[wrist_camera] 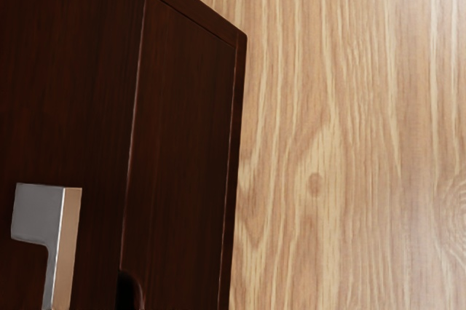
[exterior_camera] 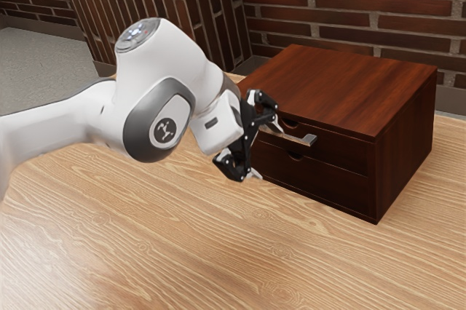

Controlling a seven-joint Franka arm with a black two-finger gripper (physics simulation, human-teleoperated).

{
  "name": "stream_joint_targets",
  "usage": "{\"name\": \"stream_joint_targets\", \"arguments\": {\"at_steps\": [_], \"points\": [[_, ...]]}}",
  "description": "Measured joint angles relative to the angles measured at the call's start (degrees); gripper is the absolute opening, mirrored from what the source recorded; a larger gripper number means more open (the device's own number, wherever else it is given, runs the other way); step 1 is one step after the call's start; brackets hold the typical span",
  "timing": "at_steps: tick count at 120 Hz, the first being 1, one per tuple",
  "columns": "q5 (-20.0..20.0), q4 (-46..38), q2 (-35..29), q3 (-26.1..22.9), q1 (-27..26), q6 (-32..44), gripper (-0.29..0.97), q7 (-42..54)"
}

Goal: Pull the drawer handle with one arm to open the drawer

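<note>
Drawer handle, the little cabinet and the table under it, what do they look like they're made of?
Drawer handle: seemingly brushed metal, a pale grey matte bar with flat, sharp edges.
Cabinet: dark reddish wood, or a veneer, with fine grain and a soft satin sheen.
Table: light wood, perhaps oak or a laminate, with bold wavy grain and knots.

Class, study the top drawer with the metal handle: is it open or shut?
Shut: the top drawer front sits flush with the lower drawer front, no gap showing. The gripper is open beside the handle.
</note>
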Motion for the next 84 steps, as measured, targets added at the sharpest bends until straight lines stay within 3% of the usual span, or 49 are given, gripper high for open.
{"name": "stream_joint_targets", "arguments": {"at_steps": [84], "points": [[0.20,-0.31,3.71,0.30,1.11,5.10,0.68,0.11]]}}
